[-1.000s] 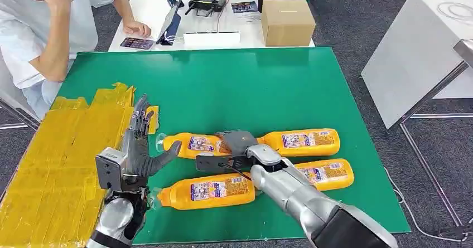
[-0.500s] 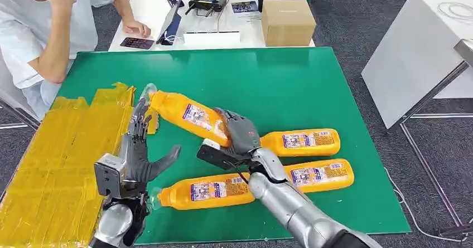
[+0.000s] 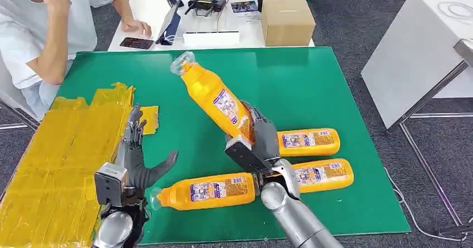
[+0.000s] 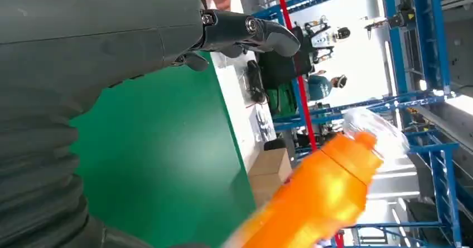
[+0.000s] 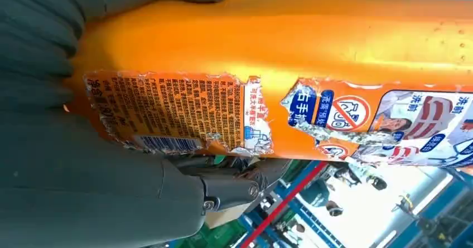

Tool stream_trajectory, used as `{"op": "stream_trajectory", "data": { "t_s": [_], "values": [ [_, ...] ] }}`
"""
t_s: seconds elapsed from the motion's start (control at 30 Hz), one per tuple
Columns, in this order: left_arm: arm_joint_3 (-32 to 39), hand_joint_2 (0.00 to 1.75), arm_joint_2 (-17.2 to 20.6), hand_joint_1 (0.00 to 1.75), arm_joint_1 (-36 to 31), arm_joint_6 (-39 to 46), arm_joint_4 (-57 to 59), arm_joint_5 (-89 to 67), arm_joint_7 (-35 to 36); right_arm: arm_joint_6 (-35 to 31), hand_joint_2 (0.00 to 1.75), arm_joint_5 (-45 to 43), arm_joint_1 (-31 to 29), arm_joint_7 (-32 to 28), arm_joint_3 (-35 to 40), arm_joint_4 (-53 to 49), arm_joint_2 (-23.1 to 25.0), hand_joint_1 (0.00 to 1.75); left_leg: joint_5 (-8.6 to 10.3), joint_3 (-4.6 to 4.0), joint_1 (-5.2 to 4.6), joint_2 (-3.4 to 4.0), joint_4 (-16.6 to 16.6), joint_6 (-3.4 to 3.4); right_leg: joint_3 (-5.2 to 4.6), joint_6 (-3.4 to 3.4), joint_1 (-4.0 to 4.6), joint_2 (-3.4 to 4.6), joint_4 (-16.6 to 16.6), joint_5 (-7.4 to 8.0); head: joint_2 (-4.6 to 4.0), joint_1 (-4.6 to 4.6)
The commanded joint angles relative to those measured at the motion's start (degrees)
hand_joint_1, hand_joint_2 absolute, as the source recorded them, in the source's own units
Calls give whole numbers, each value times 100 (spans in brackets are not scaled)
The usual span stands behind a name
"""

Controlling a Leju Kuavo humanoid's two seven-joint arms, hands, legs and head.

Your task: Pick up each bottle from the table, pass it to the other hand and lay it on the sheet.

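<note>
A: From the head view, what is the right hand [image 3: 259, 139] doing?

B: It grips the base end of one orange bottle [image 3: 215, 97], lifted off the green counter [image 3: 312, 86] and tilted, with its clear cap pointing toward the far side.

A: And the left hand [image 3: 136, 156]?

B: Released, holding nothing, fingers spread above the counter just beside the yellow sheet [image 3: 61, 153]. The raised bottle is apart from it.

A: The other bottles?

B: Three lie flat on the counter: the near-left bottle [image 3: 206, 191] close to the left hand, the far-right bottle [image 3: 309, 141] and the near-right bottle [image 3: 323, 174] beside the right arm. A person [image 3: 42, 30] sits at the far left, by a white table [image 3: 150, 8] bearing a cardboard box [image 3: 287, 20].

A: The left wrist view?

B: The left hand's dark fingers [image 4: 251, 30] stretch out over the green surface, clasping nothing. The lifted bottle's cap end shows blurred in front of them.

A: The right wrist view?

B: The right hand wraps the orange bottle's body, the thumb above its torn label [image 5: 184, 114].
</note>
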Motion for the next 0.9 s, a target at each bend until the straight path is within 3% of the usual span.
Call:
{"op": "stream_trajectory", "data": {
  "t_s": [0.03,0.17,0.27,0.9],
  "values": [
    [-183,175,165,0,-104,-145,148,-69,97,202,175,-685,389,-463,-367,-649,-45,175,-3,11,2,-9,-3,-1,15,-4,3,-8,-4,-5,0,0],
    [-432,175,281,0,-311,-887,181,507,233,1123,175,-1344,564,-689,-64,-882,-153,175,-5,15,3,-15,-4,-1,21,-3,3,-15,-7,-8,0,0],
    [-555,175,326,0,-464,-1457,107,1105,421,1199,175,-1328,523,-732,156,-722,-147,175,-12,24,7,-10,0,-3,29,-6,8,-9,-6,-12,0,0],
    [-518,175,358,0,-632,-2174,150,2459,898,980,175,-921,463,-853,713,-446,-162,175,-12,30,8,-3,-2,-3,34,-6,8,-1,-9,-9,0,0]
  ]
}}
